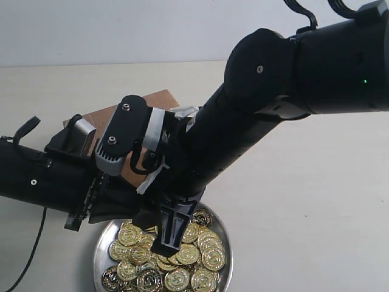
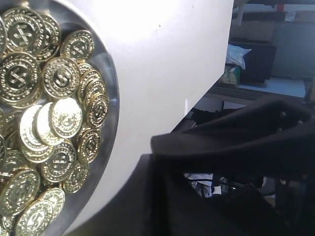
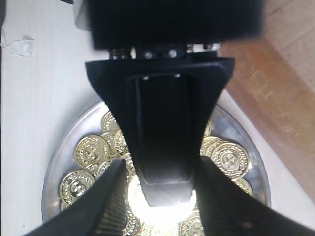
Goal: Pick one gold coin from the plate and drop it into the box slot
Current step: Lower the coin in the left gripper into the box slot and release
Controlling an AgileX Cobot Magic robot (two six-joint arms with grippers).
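Observation:
The silver plate (image 1: 225, 267) sits at the near edge of the table, piled with gold coins (image 1: 182, 258). My right gripper (image 1: 169, 238) reaches down from the upper right to above the pile. In the right wrist view the right gripper (image 3: 165, 221) is partly open, its fingers (image 3: 106, 206) over the coins (image 3: 91, 152) inside the plate (image 3: 54, 162), most likely holding a coin. The brown cardboard box (image 1: 161, 100) lies behind the arms, mostly covered; its edge (image 3: 280, 98) shows beside the plate. The slot is hidden. My left gripper (image 1: 112, 207) meets the right one above the plate (image 2: 110, 123); its jaws are dark and unclear.
A black cable (image 1: 30, 255) trails off the left arm over the white table. A scrap of tape (image 3: 19, 46) lies on the table beyond the plate. The table edge (image 2: 216, 83) and room clutter show in the left wrist view.

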